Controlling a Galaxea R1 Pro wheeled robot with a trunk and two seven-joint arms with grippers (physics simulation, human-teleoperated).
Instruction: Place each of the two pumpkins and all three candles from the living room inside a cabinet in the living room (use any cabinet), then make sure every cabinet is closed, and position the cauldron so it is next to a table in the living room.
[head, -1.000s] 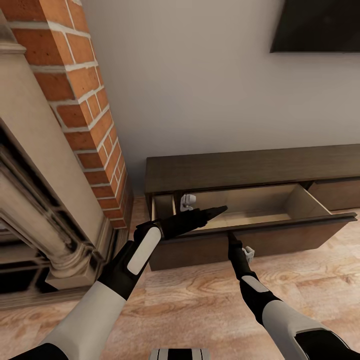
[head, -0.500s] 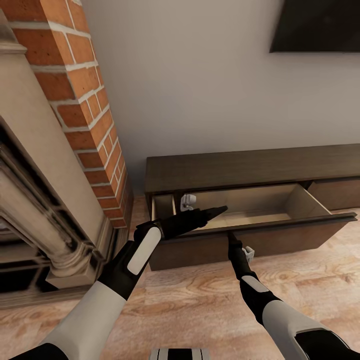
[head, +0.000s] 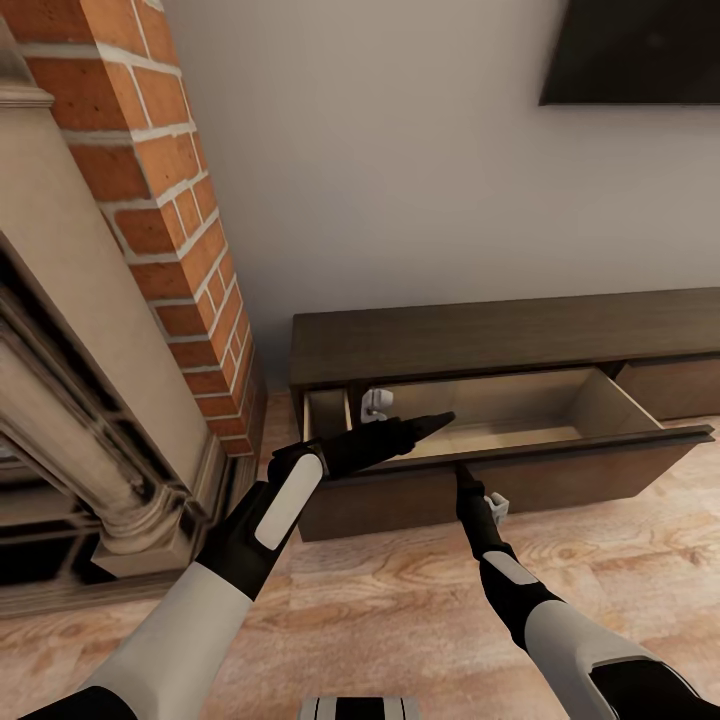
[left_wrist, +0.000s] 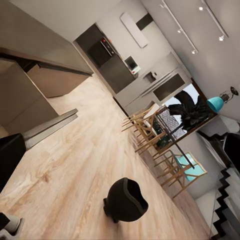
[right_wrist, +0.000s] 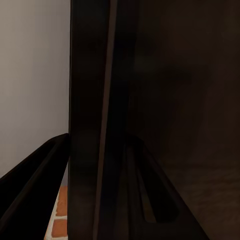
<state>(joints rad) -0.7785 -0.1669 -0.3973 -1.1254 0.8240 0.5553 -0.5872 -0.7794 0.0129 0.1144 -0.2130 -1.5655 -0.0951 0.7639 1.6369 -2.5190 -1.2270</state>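
The long dark-brown cabinet (head: 500, 340) stands against the wall with one wide drawer (head: 520, 410) pulled out, its pale inside bare where I can see it. My left gripper (head: 445, 418) hovers over the drawer's front left part, fingers spread wide apart. My right gripper (head: 463, 478) is at the drawer front (head: 580, 470); in the right wrist view its fingers (right_wrist: 30, 190) straddle that dark panel (right_wrist: 115, 100). The black cauldron (left_wrist: 126, 200) sits on the wood floor in the left wrist view. Pumpkins and candles are out of view.
A brick column (head: 170, 200) and a stone fireplace surround (head: 60, 400) stand close on the left of the cabinet. A dark screen (head: 640, 50) hangs on the wall above. Dining chairs (left_wrist: 150, 130) and kitchen units lie far beyond the cauldron.
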